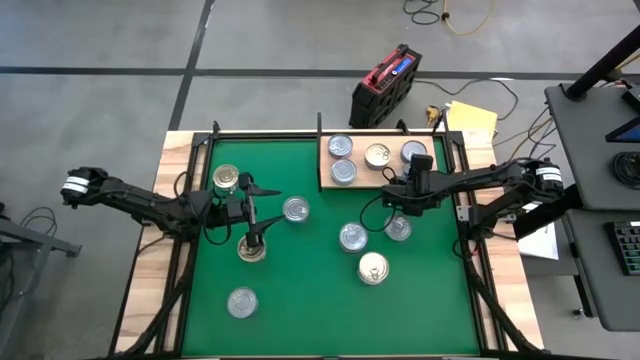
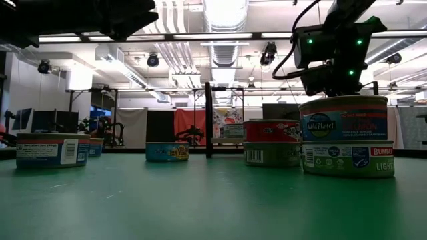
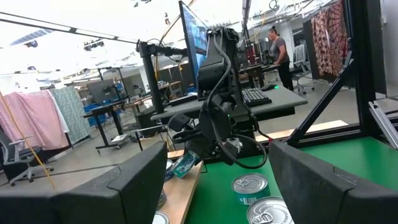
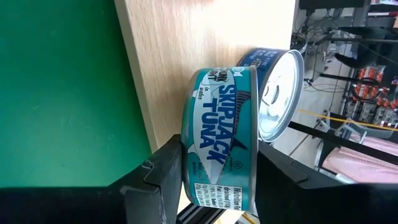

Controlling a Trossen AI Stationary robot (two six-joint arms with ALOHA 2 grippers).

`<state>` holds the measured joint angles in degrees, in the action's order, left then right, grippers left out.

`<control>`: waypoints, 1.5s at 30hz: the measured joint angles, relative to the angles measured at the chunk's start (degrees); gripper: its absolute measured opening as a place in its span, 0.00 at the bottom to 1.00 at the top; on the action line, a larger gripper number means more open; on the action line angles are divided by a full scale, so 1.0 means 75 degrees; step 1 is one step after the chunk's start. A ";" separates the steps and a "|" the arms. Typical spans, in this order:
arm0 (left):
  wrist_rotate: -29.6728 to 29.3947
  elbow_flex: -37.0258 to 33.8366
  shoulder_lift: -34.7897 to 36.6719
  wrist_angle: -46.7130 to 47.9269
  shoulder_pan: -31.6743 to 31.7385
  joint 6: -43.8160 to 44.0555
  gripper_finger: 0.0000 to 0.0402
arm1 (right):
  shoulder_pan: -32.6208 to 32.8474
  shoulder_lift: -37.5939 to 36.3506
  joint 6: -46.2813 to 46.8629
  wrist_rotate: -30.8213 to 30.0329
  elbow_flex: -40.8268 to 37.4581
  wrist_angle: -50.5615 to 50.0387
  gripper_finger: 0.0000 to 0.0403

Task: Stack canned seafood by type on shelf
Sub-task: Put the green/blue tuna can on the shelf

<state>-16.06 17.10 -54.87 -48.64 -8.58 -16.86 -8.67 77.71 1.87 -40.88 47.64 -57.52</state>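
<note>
1. The right gripper (image 1: 413, 180) is hanging over the near edge of the shelf (image 1: 395, 183), fingers pressing on the top and bottom of a teal skipjack tuna can (image 4: 221, 146) held on edge (label facing its wrist camera). A blue-sided can (image 4: 277, 93) is sitting just behind it on the shelf.
2. The left gripper (image 1: 252, 208) is hovering well away from the shelf over the green mat (image 1: 310, 300), jaws spread wide and holding nothing, with one can (image 1: 252, 249) just below its fingertips.
3. Four cans are resting flat on the shelf; at least nine more are lying scattered on the mat, on the side away from the shelf's back edge.
4. Risk, in my judgement: the grip looks to be loosening, so the tilted can could drop onto its rim and roll off the shelf's near edge onto the mat, or knock the blue-sided can.
5. Open room: the bare board at the shelf's near edge is narrow; the mat beyond it is offering wider gaps between cans.
</note>
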 joint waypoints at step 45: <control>0.0000 0.0000 0.0000 0.0052 0.0000 0.0002 0.66 | -0.0321 -0.0306 0.1576 0.0730 0.0025 -0.0317 0.49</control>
<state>-16.05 17.10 -54.87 -48.25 -8.58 -16.85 -11.07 75.42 13.69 -35.41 47.82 -59.90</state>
